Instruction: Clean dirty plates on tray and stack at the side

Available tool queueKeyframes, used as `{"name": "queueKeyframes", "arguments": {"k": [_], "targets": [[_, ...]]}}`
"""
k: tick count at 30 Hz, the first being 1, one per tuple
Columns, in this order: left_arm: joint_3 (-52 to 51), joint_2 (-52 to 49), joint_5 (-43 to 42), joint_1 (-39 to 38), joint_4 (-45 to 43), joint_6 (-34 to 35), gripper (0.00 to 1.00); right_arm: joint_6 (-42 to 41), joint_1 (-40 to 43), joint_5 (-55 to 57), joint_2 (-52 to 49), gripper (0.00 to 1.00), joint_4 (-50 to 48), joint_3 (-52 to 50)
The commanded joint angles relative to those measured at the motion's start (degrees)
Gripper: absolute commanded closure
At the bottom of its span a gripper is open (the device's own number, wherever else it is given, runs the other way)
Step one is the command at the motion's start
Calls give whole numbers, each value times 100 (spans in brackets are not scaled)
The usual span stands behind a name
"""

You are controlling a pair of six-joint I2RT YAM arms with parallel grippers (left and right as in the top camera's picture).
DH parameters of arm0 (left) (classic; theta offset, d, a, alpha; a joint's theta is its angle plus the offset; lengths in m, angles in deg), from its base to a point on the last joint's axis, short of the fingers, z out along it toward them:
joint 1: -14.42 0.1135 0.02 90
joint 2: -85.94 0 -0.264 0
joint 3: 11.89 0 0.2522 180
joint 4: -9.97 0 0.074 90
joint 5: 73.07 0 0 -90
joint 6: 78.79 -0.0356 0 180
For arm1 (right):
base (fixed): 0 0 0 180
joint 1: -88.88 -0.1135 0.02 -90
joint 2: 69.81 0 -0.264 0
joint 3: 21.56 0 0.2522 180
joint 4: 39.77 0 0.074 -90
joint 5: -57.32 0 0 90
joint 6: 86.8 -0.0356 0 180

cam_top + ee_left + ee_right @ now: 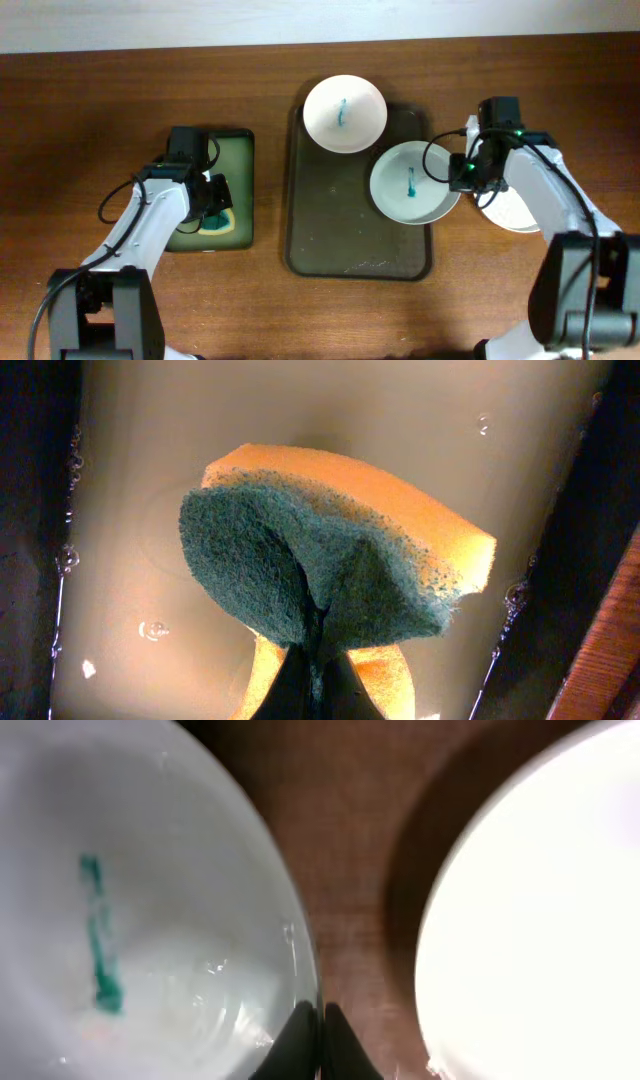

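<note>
Over the small tray, left claw tight on sponge; right claw tight on smeared plate.

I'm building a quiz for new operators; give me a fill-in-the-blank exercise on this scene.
1. The left gripper pinches a ___ above the green-lined tray.
2. The number of plates showing a teal smear is ___: the far plate and the near plate.
3. The right gripper is shut on the near plate's ___.
4. The third plate, no smear visible, lies on the ___, right of the olive-brown tray.
Missing words: sponge; two; rim; table.
</note>
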Motion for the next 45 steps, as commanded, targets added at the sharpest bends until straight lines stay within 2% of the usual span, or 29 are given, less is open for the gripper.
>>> {"name": "queueKeyframes", "arguments": {"k": [1,3,5,6,7,9,11,15,20,25,28,30,34,37,39,42,43,44,45], "targets": [[20,66,-63,4,-4,-68,100,-326,-94,-529,369,96,730,39],[20,66,-63,4,-24,-68,100,-474,-691,-568,337,96,599,-531],[20,66,-66,4,-24,-68,100,-1386,-1539,-905,321,96,-326,-1176],[20,66,-66,4,-20,-68,100,-1707,-1676,-896,323,87,-439,-1172],[20,66,-66,4,-22,-68,100,-2120,-1685,-861,323,69,-505,-1156],[20,66,-66,2,-13,-70,100,-2000,-1683,-863,404,67,-498,-1045],[20,66,-63,-2,-46,-72,100,-1497,-1687,-861,654,67,-400,-909],[-227,-238,-140,-7,-750,-199,100,-922,-1687,-861,1384,66,-273,-861],[-284,-1093,-678,-11,-901,-221,100,-901,-1687,-861,1539,65,-92,-861],[-223,-1102,-730,-7,-695,-227,100,-903,-1687,-859,1534,61,37,-863],[216,-1102,-728,-7,-345,-334,100,-903,-1687,-732,1532,59,48,-885],[957,-1102,-732,-13,358,-442,100,-901,-1687,-420,1493,59,22,-903],[2310,-1001,-1093,-13,1626,-619,100,-378,-1692,-649,1178,59,-44,-1071],[2472,-562,-1357,-155,1696,-719,100,-361,-1692,-756,623,60,-278,-1088],[2472,-369,-898,-275,1716,-715,100,-107,-1692,-1235,247,66,-614,-1088],[2448,-361,-588,-289,1821,-715,100,-109,-1692,-1311,-258,66,-876,-1088],[2437,-361,-551,-289,1829,-715,100,-114,-1692,-1335,-481,71,-966,-1088],[2437,-361,-553,-302,1829,-717,100,-114,-1692,-1325,-667,87,-1036,-1088],[2437,-361,-555,-313,1832,-717,100,-155,-1692,-1305,-675,92,-1051,-1088]]}}
